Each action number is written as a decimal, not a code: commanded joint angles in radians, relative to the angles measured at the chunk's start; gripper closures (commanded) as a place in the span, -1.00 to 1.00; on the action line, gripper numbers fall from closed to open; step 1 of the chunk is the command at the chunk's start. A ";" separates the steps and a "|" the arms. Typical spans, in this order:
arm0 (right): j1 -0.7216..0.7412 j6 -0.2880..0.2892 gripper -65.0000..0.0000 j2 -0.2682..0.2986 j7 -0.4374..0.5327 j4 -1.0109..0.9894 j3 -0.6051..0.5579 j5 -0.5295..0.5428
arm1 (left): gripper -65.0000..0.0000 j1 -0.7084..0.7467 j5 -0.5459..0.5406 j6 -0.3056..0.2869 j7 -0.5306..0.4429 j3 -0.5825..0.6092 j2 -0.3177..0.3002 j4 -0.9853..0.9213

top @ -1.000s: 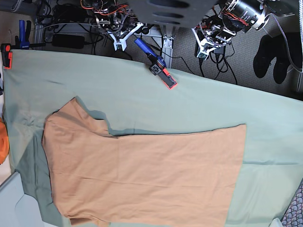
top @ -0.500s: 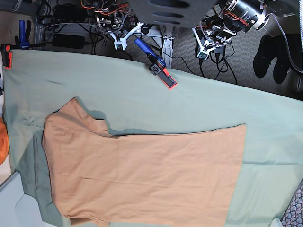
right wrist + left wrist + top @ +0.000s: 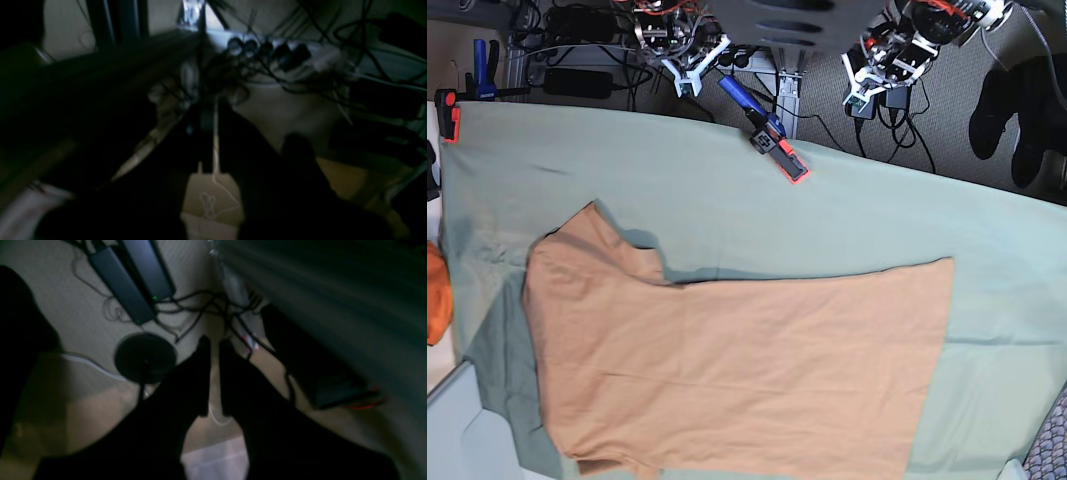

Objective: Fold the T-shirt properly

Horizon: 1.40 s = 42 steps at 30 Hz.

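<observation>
t-shirt flat; both grippers raised (nearly closed)

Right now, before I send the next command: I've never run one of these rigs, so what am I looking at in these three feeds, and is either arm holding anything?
The wide picture looks down from above on a table draped in a green tablecloth. On it lies the tan T-shirt, spread mostly flat, with one sleeve pointing toward the far edge. A blue and orange clamp pins the cloth at that far edge, and another clamp grips the corner.

The machine is two arms, both parked beyond the far edge. The left gripper is on that picture's right, the right gripper on its left.

The two dark pictures come from cameras on the wrists. Each looks past its own fingers at the floor and cables. The left gripper shows only a thin gap and holds nothing. The right wrist picture is dim, but shows that gripper empty too.
</observation>
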 commanded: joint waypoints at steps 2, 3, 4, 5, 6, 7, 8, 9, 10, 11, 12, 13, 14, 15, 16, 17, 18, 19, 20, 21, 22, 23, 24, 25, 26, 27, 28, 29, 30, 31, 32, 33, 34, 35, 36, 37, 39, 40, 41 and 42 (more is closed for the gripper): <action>-0.051 -0.041 0.94 0.013 0.005 0.060 -0.001 -0.015 | 0.84 0.058 0.010 -0.013 -0.028 0.001 -0.026 0.077; -0.074 -0.040 0.94 0.019 -0.006 0.091 -0.001 -0.014 | 0.84 0.080 0.009 -0.013 -0.029 0.001 -0.038 0.120; -0.098 -0.036 0.94 0.027 -0.030 0.126 -0.001 -0.010 | 0.84 0.102 0.009 -0.013 -0.025 0.001 -0.049 0.164; -0.123 -0.028 0.94 0.036 -0.061 0.166 -0.002 0.003 | 0.83 0.125 0.009 -0.013 -0.021 0.001 -0.059 0.211; -0.152 -0.021 0.94 0.047 -0.101 0.212 -0.002 0.035 | 0.83 0.148 0.009 -0.013 -0.011 -0.001 -0.072 0.261; -0.183 -0.018 0.94 0.058 -0.138 0.263 -0.002 0.076 | 0.83 0.172 0.009 -0.013 0.000 -0.009 -0.084 0.313; -0.215 -0.014 0.94 0.069 -0.173 0.320 -0.002 0.110 | 0.83 0.196 0.009 -0.013 0.016 -0.021 -0.094 0.367; -0.249 -0.014 0.94 0.081 -0.201 0.380 -0.002 0.130 | 0.83 0.221 0.009 -0.013 0.028 -0.037 -0.105 0.425; -0.284 -0.014 0.94 0.092 -0.228 0.443 -0.002 0.142 | 0.83 0.250 0.008 -0.013 0.039 -0.058 -0.111 0.484; -0.320 -0.014 0.94 0.105 -0.249 0.504 -0.002 0.156 | 0.83 0.280 0.009 -0.014 0.051 -0.082 -0.118 0.545; -0.355 -0.014 0.94 0.120 -0.268 0.565 -0.002 0.171 | 0.83 0.309 0.008 -0.014 0.066 -0.107 -0.122 0.609; -0.389 -0.014 0.94 0.137 -0.285 0.623 -0.002 0.186 | 0.83 0.340 0.008 -0.017 0.079 -0.133 -0.122 0.674; -0.423 -0.014 0.94 0.155 -0.296 0.679 -0.002 0.202 | 0.83 0.369 0.008 -0.036 0.095 -0.159 -0.121 0.741; -0.455 -0.014 0.94 0.175 -0.304 0.733 -0.002 0.212 | 0.81 0.396 0.008 -0.059 0.112 -0.181 -0.121 0.806; -0.486 -0.015 0.94 0.195 -0.307 0.784 -0.002 0.218 | 0.81 0.420 -0.008 -0.074 0.132 -0.201 -0.124 0.871; -0.517 -0.015 0.94 0.216 -0.307 0.834 -0.001 0.217 | 0.81 0.444 -0.038 -0.077 0.156 -0.217 -0.126 0.932; -0.546 -0.015 0.94 0.234 -0.307 0.882 0.001 0.217 | 0.81 0.466 -0.070 -0.077 0.177 -0.230 -0.132 0.989; -0.576 -0.015 0.94 0.252 -0.307 0.930 0.005 0.217 | 0.81 0.486 -0.087 -0.077 0.193 -0.241 -0.138 1.044; -0.604 -0.015 0.94 0.267 -0.307 0.978 0.010 0.219 | 0.79 0.507 -0.090 -0.077 0.204 -0.254 -0.143 1.097; -0.631 -0.015 0.93 0.281 -0.310 1.027 0.019 0.230 | 0.72 0.527 -0.089 -0.080 0.213 -0.268 -0.151 1.149; -0.656 -0.015 0.89 0.295 -0.318 1.076 0.032 0.247 | 0.66 0.545 -0.090 -0.080 0.219 -0.283 -0.161 1.200; -0.676 -0.015 0.83 0.306 -0.333 1.124 0.047 0.264 | 0.62 0.560 -0.090 -0.080 0.222 -0.297 -0.169 1.250; -0.693 -0.015 0.77 0.315 -0.352 1.173 0.068 0.282 | 0.62 0.572 -0.089 -0.080 0.222 -0.313 -0.176 1.298; -0.706 -0.015 0.69 0.320 -0.371 1.221 0.095 0.300 | 0.62 0.580 -0.088 -0.080 0.222 -0.332 -0.183 1.344; -0.716 -0.015 0.60 0.322 -0.388 1.268 0.126 0.322 | 0.62 0.587 -0.089 -0.080 0.231 -0.351 -0.188 1.387; -0.723 -0.015 0.52 0.324 -0.402 1.312 0.158 0.354 | 0.62 0.587 -0.089 -0.080 0.253 -0.369 -0.191 1.429; -0.726 -0.015 0.45 0.329 -0.416 1.354 0.188 0.386 | 0.62 0.586 -0.089 -0.080 0.284 -0.390 -0.190 1.469; -0.726 -0.015 0.41 0.333 -0.431 1.394 0.218 0.413 | 0.62 0.584 -0.090 -0.080 0.304 -0.413 -0.190 1.509; -0.723 -0.015 0.40 0.333 -0.436 1.432 0.248 0.436 | 0.62 0.584 -0.092 -0.079 0.322 -0.436 -0.190 1.546; -0.721 -0.015 0.40 0.333 -0.435 1.470 0.276 0.457 | 0.61 0.584 -0.099 -0.079 0.336 -0.459 -0.191 1.580; -0.715 -0.015 0.40 0.333 -0.435 1.504 0.301 0.482 | 0.57 0.584 -0.121 -0.071 0.342 -0.483 -0.194 1.607; -0.702 -0.015 0.39 0.333 -0.436 1.534 0.323 0.512 | 0.48 0.582 -0.160 -0.071 0.342 -0.506 -0.203 1.625; -0.684 -0.015 0.34 0.333 -0.438 1.554 0.341 0.541 | 0.33 0.575 -0.202 -0.072 0.343 -0.526 -0.210 1.636; -0.661 -0.015 0.26 0.332 -0.438 1.564 0.356 0.562 | 0.17 0.565 -0.234 -0.073 0.342 -0.542 -0.216 1.638; -0.632 -0.015 0.14 0.332 -0.438 1.565 0.365 0.580 | 0.03 0.550 -0.252 -0.073 0.342 -0.550 -0.220 1.636; -0.598 -0.018 0.03 0.332 -0.438 1.562 0.372 0.594 | -0.07 0.532 -0.251 -0.073 0.341 -0.555 -0.222 1.629; -0.522 -0.027 -0.11 0.327 -0.438 1.545 0.373 0.602 | -0.11 0.488 -0.251 -0.072 0.341 -0.555 -0.223 1.607; -0.486 -0.029 -0.12 0.324 -0.438 1.530 0.373 0.602 | -0.11 0.464 -0.262 -0.072 0.341 -0.554 -0.222 1.593; -0.449 -0.031 -0.12 0.317 -0.438 1.511 0.373 0.601 | -0.11 0.438 -0.277 -0.072 0.339 -0.554 -0.219 1.576; -0.414 -0.031 -0.12 0.309 -0.438 1.490 0.373 0.602 | -0.11 0.407 -0.281 -0.072 0.333 -0.554 -0.215 1.553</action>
